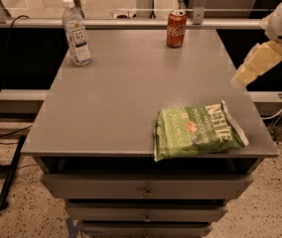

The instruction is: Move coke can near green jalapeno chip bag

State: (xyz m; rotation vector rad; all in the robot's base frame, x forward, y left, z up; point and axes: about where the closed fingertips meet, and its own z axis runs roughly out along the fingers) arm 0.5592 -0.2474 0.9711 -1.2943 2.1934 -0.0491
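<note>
The red coke can (176,29) stands upright at the far edge of the grey table (121,98), right of centre. The light-green jalapeno chip bag (196,130) lies flat at the table's front right corner. My gripper (256,63) hangs in the air beyond the table's right edge, level with the middle of the table, well apart from both can and bag. It holds nothing that I can see.
A clear plastic water bottle (76,32) stands upright at the far left of the table. Drawers (146,187) sit below the front edge. A railing (131,21) runs behind the table. Cables (2,128) lie on the floor at left.
</note>
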